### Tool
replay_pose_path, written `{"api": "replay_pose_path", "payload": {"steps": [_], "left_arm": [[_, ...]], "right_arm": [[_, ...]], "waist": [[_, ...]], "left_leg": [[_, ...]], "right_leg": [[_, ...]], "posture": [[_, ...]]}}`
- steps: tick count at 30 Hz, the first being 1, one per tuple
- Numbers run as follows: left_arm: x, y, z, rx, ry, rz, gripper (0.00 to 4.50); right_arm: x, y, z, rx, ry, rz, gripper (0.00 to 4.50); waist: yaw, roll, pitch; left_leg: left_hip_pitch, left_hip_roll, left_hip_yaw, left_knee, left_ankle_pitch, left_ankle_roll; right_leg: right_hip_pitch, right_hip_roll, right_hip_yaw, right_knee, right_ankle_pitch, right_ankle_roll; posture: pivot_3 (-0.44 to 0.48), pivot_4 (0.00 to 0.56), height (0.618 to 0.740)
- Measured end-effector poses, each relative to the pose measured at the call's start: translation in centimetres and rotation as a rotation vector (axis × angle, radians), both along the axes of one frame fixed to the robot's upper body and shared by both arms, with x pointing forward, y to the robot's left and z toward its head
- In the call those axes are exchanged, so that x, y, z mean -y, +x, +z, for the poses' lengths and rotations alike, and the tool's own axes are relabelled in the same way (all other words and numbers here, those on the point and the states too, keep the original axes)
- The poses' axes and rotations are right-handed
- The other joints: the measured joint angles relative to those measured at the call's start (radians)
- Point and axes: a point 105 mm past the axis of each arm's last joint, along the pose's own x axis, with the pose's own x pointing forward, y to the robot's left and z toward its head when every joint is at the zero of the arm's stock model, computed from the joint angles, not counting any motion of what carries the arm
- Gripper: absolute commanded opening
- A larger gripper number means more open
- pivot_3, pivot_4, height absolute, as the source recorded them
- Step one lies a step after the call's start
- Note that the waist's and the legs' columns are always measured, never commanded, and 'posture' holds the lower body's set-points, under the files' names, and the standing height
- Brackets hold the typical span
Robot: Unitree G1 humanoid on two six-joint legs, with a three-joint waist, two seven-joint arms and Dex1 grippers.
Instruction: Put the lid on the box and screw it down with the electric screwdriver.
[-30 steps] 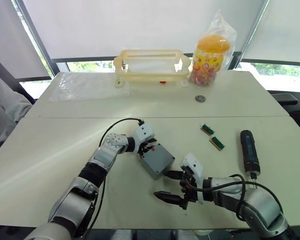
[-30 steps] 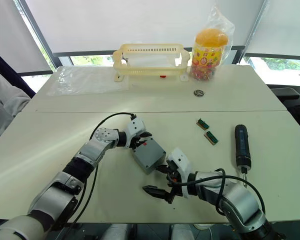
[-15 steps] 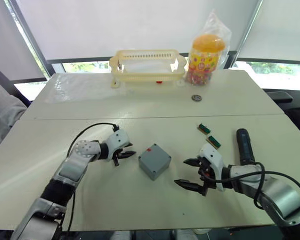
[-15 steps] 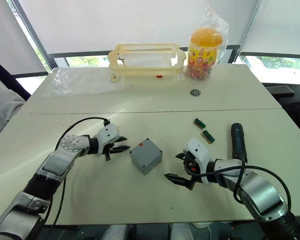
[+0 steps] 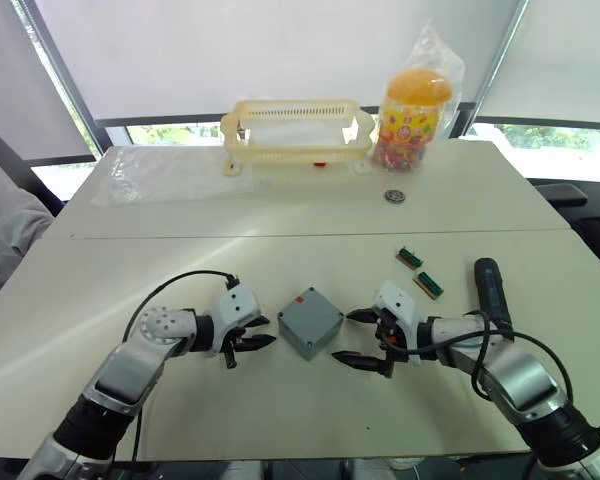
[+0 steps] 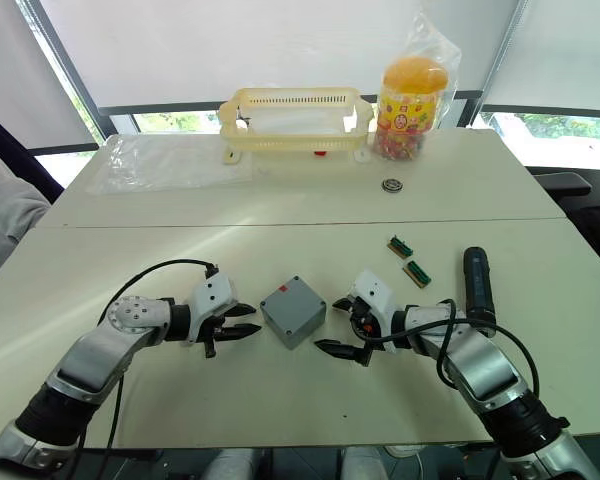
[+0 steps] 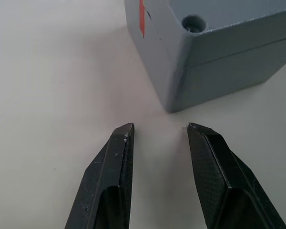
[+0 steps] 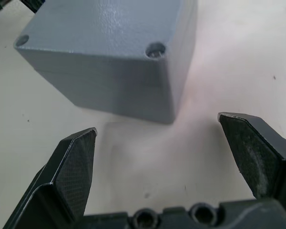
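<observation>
The grey box (image 5: 310, 325) stands on the table between my two grippers, with a small red mark on its side (image 7: 142, 19). The lid (image 8: 109, 28) lies flat on top of it, a seam showing under it and screw holes at its corners. My left gripper (image 5: 268, 331) is open just left of the box, not touching it. My right gripper (image 5: 342, 337) is open wide just right of the box, also apart from it. The dark electric screwdriver (image 5: 490, 285) lies on the table to the right, beyond my right forearm.
Two small green circuit boards (image 5: 412, 257) (image 5: 434, 285) lie between the box and the screwdriver. At the back stand a pale yellow basket (image 5: 295, 130), a bagged orange jar (image 5: 415, 105), a small round part (image 5: 394, 197) and a clear plastic sheet (image 5: 165, 170). A person's sleeve (image 5: 0, 220) shows far left.
A second ago my left gripper was on the tilted box; it drew back left, and the box now rests flat. Both open grippers now stand apart from its sides.
</observation>
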Motion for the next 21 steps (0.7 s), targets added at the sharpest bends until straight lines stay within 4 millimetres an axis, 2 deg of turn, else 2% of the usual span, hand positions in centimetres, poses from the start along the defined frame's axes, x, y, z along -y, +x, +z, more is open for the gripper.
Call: {"api": "replay_pose_path", "payload": {"steps": [5,21], "left_arm": [[0.6,0.9,0.0,0.024,0.006,-0.015,1.75],[2.3,3.2,0.4,0.113,0.043,-0.135,1.75]], "right_arm": [[-0.7,-0.2,0.0,-0.007,0.023,0.014,4.47],[-0.4,-2.8,-0.5,-0.066,0.013,-0.045,4.47]], "waist": [[0.001,0.000,0.000],[0.003,0.000,-0.001]], "left_leg": [[0.000,0.000,0.000,0.000,0.000,0.000],[0.000,-0.001,0.000,0.001,0.001,-0.001]], "right_leg": [[0.000,0.000,0.000,0.000,0.000,0.000],[0.001,-0.001,-0.001,0.000,0.000,0.000]], "posture": [[0.000,0.150,0.740],[0.000,0.150,0.740]]}}
